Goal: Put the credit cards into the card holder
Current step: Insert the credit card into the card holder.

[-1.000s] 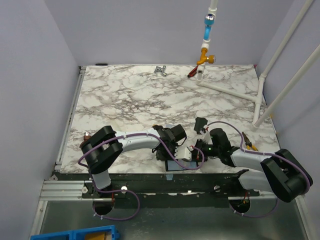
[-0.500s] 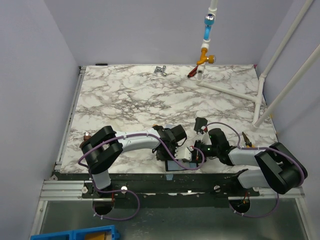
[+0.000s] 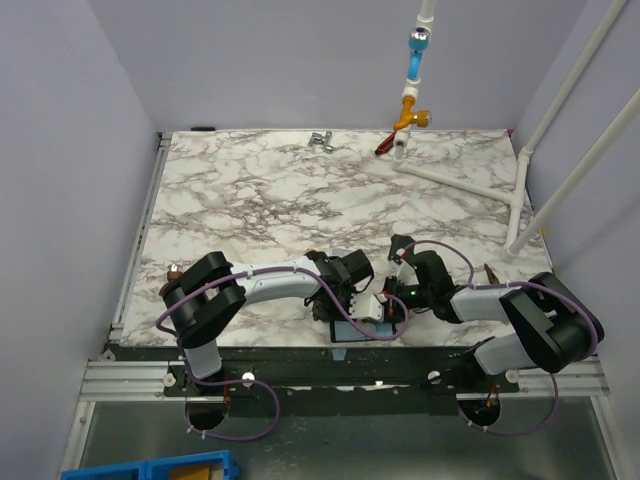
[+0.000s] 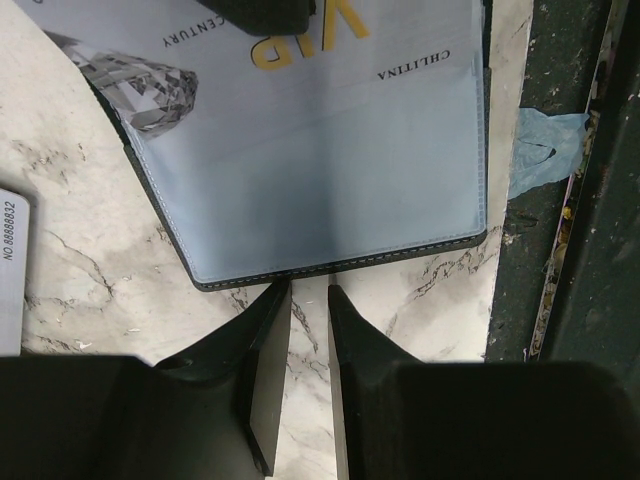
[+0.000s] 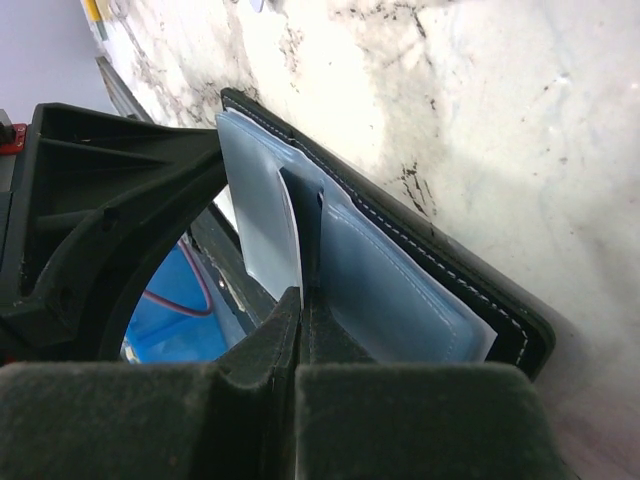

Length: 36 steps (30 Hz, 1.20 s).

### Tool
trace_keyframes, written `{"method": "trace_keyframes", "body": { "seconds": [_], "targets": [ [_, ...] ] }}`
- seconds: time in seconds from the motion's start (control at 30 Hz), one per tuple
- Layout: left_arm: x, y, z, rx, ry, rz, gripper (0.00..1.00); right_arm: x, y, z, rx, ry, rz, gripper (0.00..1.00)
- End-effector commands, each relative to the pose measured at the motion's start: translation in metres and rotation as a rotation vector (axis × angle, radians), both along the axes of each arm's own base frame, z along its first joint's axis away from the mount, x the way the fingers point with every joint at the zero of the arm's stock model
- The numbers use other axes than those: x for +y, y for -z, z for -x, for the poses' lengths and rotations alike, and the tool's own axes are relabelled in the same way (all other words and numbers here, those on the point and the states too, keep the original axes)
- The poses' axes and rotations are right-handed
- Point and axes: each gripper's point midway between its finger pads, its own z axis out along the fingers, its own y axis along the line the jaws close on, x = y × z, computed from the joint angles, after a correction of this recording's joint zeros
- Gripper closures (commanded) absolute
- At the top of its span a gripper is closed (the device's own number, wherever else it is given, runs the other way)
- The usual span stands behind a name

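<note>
Marbled surface (image 3: 250, 200) carries the card holder (image 4: 330, 190), spread open at its near edge. Just at its rim sits the left hand (image 4: 308, 298), jaws slightly parted and empty, likely bracing it. Clamped on the pale card (image 4: 300, 70), the right hand (image 5: 300, 300) feeds it into a pocket. The second card (image 4: 10, 250) waits alongside.

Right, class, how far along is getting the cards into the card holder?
Done: the card holder lies open. In hand: the right gripper is pinching the pale VIP card, apparently partly inside a pocket. Left: seat it, then load the numbered card on the marble. The left gripper is empty.
</note>
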Motion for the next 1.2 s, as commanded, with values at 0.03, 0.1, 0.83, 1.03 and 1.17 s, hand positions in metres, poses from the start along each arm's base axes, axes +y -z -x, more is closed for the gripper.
{"method": "trace_keyframes", "body": {
  "seconds": [0.03,0.1,0.83,1.03,1.17],
  "targets": [
    [-0.006,0.013,0.002,0.009,0.03,0.004,0.78,-0.006,0.012,-0.014,-0.026,0.055,0.073,0.99],
    [-0.007,0.012,0.003,0.012,0.033,0.006,0.78,-0.007,0.014,-0.015,-0.033,0.068,0.08,0.99],
    [-0.004,0.015,0.007,0.006,0.041,0.002,0.78,-0.025,0.027,-0.004,-0.066,0.117,0.221,0.68],
    [0.0,0.014,0.008,0.003,0.028,0.025,0.78,-0.045,0.023,0.0,-0.058,0.178,0.328,0.55],
    [-0.002,0.009,0.006,-0.006,0.015,0.057,0.78,-0.049,0.025,0.005,-0.033,0.188,0.348,0.49]
  ]
}}
